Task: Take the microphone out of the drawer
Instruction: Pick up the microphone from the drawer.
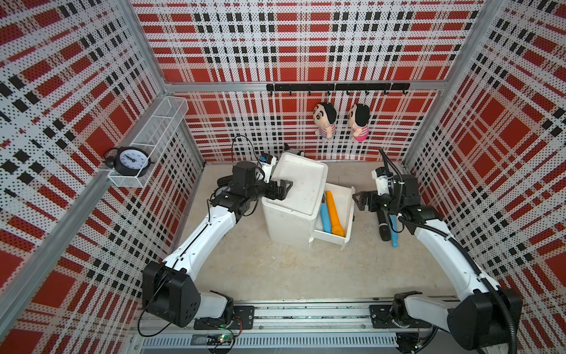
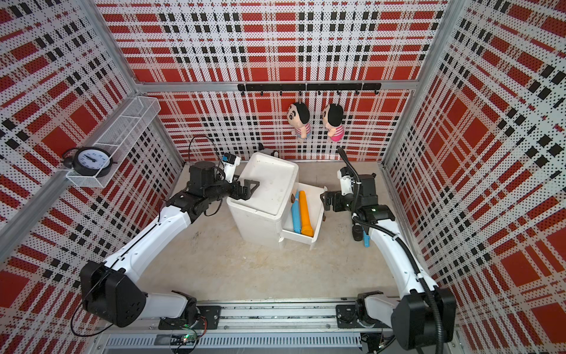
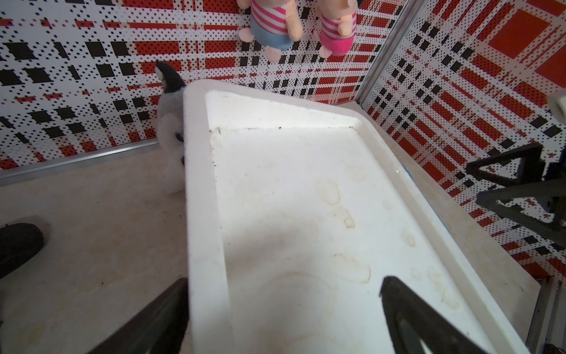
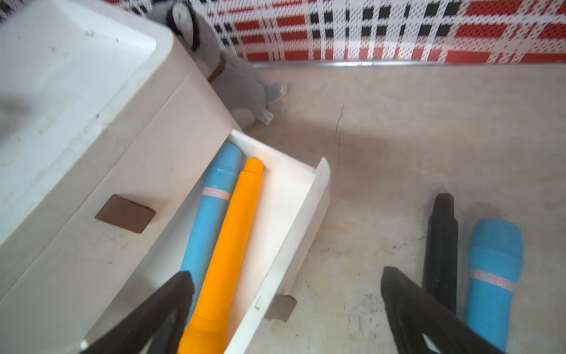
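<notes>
The right gripper [image 1: 357, 200] hangs with its jaws spread wide and nothing between them. Its fingertips are aimed at the front panel of the open drawer [image 1: 350, 223] and stop just short of it. The drawer is pulled out of the lower part of a white cabinet [image 1: 301, 187], toward this gripper.

Just past the panel from the fingertips, inside the drawer, lie an orange microphone [image 4: 235, 239] and a blue microphone [image 4: 214, 208]. They lie side by side, pressed together along their length (the orange one is the nearer to the gripper).

Behind the fingertips, under the right wrist, a black microphone [image 4: 441, 245] and a second blue microphone [image 4: 493, 269] lie close together on the table [image 1: 275, 269], outside the drawer.

The left gripper [image 1: 284, 190] is wide open too, and it straddles the rim of the cabinet. In the left wrist view, one finger [image 3: 171, 302] sits outside the cabinet's wall and the other sits over its stained top. Whether either finger presses on the cabinet cannot be told.

Beyond the left fingertips, behind the cabinet's far corner, a grey plush dog [image 3: 170, 122] sits on the table by the checked back wall. Higher on that wall hang a doll in blue shorts [image 3: 272, 27] and a doll in pink shorts [image 3: 337, 33].
</notes>
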You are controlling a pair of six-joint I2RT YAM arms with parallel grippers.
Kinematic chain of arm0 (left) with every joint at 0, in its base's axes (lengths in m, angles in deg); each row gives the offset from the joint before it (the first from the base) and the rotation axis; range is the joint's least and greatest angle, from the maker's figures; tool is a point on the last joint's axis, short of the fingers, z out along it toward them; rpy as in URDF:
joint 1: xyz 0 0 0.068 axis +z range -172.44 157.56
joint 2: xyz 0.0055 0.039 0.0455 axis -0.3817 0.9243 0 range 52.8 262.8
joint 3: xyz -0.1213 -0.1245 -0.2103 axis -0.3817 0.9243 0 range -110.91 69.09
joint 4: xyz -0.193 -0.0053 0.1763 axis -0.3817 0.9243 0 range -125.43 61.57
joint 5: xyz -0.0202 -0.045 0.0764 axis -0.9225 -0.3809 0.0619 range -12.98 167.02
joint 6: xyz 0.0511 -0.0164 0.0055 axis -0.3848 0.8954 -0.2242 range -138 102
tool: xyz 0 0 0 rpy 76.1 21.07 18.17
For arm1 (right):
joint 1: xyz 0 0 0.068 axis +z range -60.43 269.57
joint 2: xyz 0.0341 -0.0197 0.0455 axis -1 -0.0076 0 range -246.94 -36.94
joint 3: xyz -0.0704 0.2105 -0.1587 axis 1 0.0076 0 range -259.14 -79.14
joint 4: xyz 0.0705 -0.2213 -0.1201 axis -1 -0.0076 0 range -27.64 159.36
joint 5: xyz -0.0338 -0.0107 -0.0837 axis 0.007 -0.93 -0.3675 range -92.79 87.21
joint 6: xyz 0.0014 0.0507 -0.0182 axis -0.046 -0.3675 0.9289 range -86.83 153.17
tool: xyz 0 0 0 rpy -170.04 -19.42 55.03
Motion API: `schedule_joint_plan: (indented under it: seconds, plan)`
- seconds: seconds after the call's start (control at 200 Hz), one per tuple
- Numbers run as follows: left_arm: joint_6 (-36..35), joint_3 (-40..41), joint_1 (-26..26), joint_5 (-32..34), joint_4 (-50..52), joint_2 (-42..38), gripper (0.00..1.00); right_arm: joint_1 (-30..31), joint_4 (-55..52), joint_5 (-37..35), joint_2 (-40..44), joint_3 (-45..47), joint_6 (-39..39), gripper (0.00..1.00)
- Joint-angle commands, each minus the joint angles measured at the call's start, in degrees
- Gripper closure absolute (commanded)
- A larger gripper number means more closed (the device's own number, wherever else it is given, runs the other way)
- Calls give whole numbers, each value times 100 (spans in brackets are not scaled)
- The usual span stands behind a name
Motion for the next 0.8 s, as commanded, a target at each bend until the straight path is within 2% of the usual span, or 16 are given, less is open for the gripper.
schedule_joint_plan:
  seconds: [0.0, 0.306, 0.636, 0.797]
  plan:
    - [-53, 85, 72, 105, 103, 17, 2, 438, -665, -382, -418, -346, 151, 0]
    - [-75, 120, 81, 321, 141, -19, 2, 987, -745, -700, -1421, -959, -116, 15]
    - [-103, 110, 76, 369, 183, -18, 2, 1187, -721, -871, -1934, -1303, -250, 34]
    - [-106, 105, 81, 378, 178, -27, 2, 1227, -704, -972, -2028, -1420, -280, 39]
